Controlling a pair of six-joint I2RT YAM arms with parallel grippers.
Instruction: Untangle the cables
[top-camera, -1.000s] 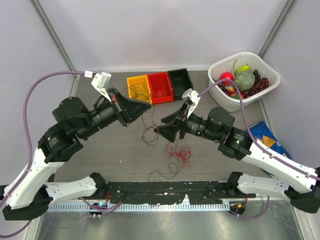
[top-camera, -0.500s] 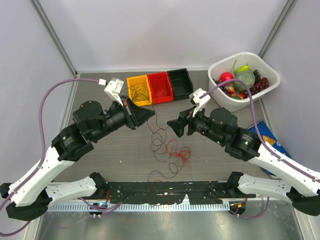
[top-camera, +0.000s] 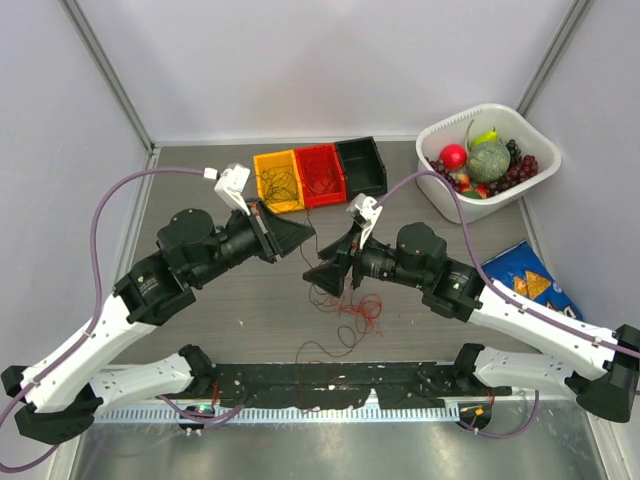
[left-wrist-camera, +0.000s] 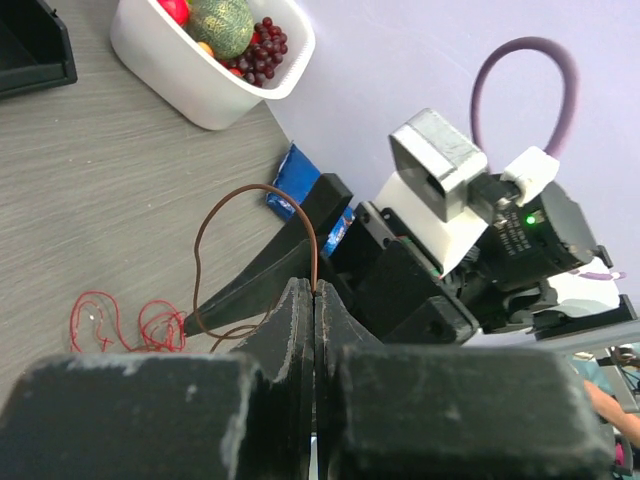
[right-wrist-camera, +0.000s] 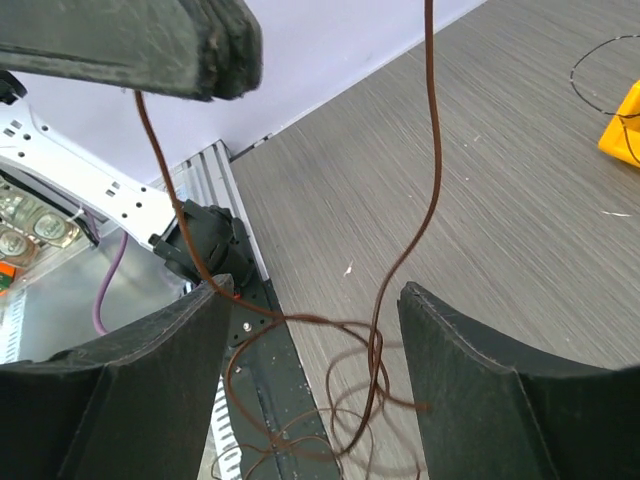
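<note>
My left gripper (top-camera: 310, 236) is shut on a thin brown cable (left-wrist-camera: 197, 262), pinched at the fingertips (left-wrist-camera: 300, 300) and held above the table. The cable hangs down (right-wrist-camera: 434, 120) into loose loops near the table's front edge. My right gripper (top-camera: 321, 276) is open, and in the right wrist view (right-wrist-camera: 310, 335) the hanging brown cable passes between its spread fingers (right-wrist-camera: 130, 380) without touching them. A tangled red cable (top-camera: 366, 310) lies on the table just in front of my right gripper and also shows in the left wrist view (left-wrist-camera: 130, 325).
Yellow (top-camera: 279, 180), red (top-camera: 320, 173) and black (top-camera: 361, 166) bins stand at the back, the yellow and red ones holding wires. A white basket (top-camera: 437, 196) of fruit is at the back right. A blue snack bag (top-camera: 525, 278) lies right.
My right gripper has moved lower, so that it now straddles the hanging brown cable. My left gripper has shifted slightly right, still holding the cable.
</note>
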